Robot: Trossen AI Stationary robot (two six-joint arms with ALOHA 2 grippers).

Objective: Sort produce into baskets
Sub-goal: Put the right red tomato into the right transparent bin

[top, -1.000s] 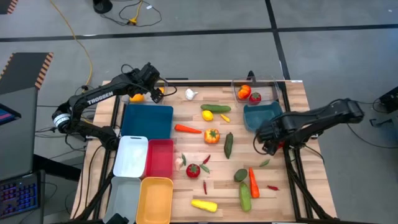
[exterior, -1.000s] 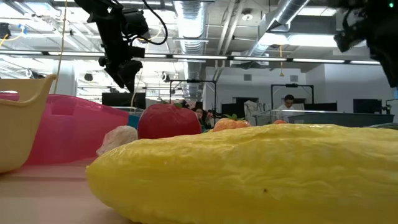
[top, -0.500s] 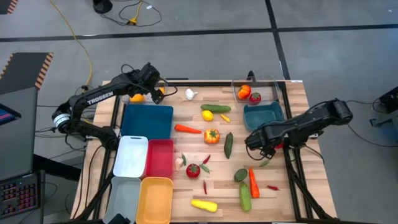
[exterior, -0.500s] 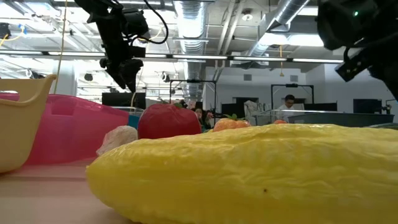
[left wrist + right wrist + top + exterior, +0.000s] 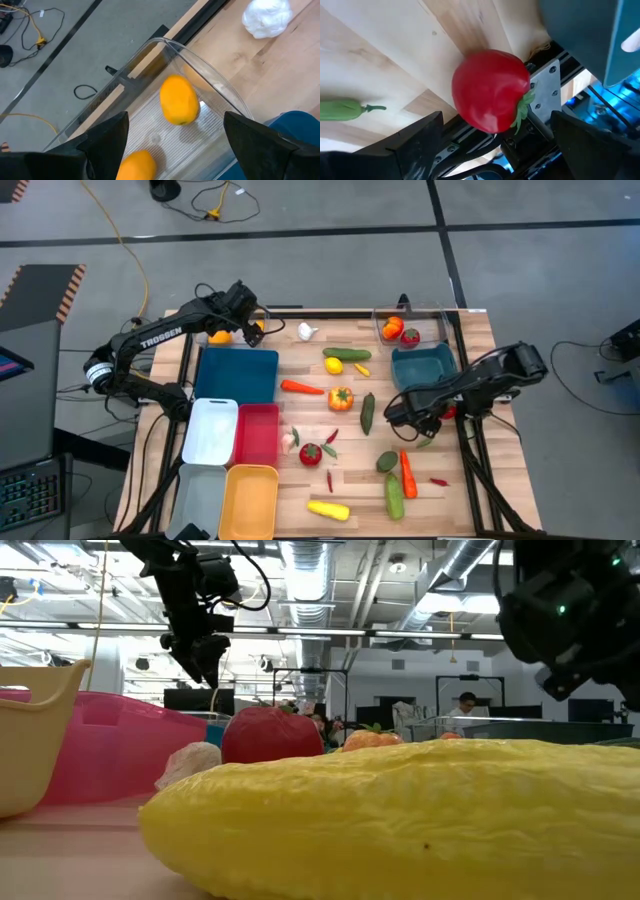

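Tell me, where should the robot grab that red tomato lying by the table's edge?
Grab the tomato around its round red middle, coming down from above. It lies on its side with its green leafy top pointing at the metal frame, so the smooth sides are free. The open right tool hangs over it, one finger to each side.

Eight bins [image 5: 238, 375]: two clear, one each dark blue, teal, white, red, grey, yellow. Three cucumbers [image 5: 347, 354], three tomatoes [image 5: 490, 90]. Two each of carrots [image 5: 300, 388], garlic bulbs [image 5: 306, 332], orange peppers [image 5: 341, 398] and oranges, and three small red chillies [image 5: 438, 481]. One lemon [image 5: 333, 365], one avocado [image 5: 387, 462], one squash [image 5: 328, 510]. Two arms [image 5: 160, 340].
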